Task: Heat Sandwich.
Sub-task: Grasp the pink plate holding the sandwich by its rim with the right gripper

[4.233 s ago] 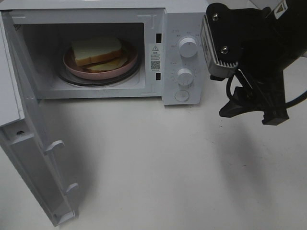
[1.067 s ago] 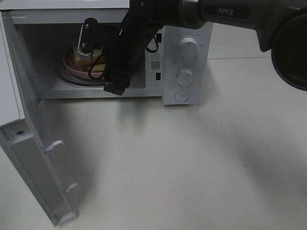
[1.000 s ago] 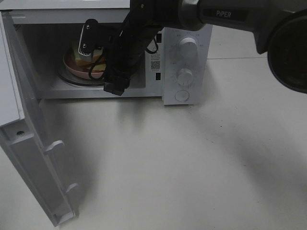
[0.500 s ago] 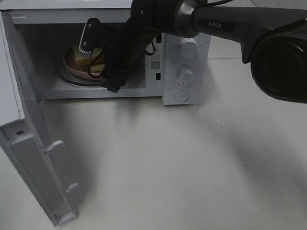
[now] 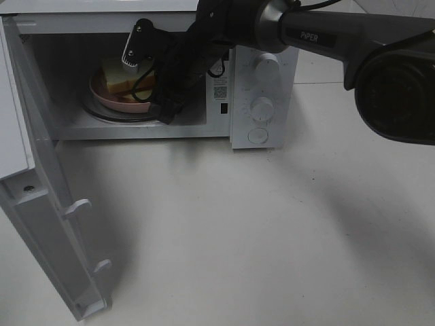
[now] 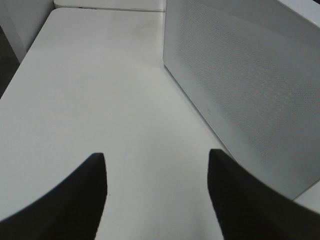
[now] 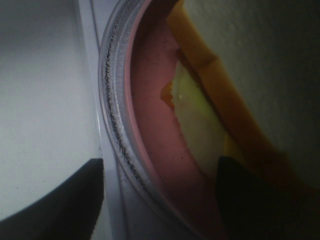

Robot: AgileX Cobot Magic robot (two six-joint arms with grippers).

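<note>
Along right arm [image 5: 340, 34], "PiPER" (white), sandwich [image 5: 114, 78] in microwave [image 5: 279, 125]

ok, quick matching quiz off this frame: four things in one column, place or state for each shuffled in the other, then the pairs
Column one
1. cream-white bread sandwich with yellow filling
2. round pink plate
3. white door of the white microwave
4. left gripper

Column two
A. swung open, to the left of the oven cavity
B. open, over the bare white table beside the microwave's perforated side wall
C. sitting on the clear glass turntable
D. lying on the plate

Pairs: 1-D, 2-C, 3-A, 4-B
</note>
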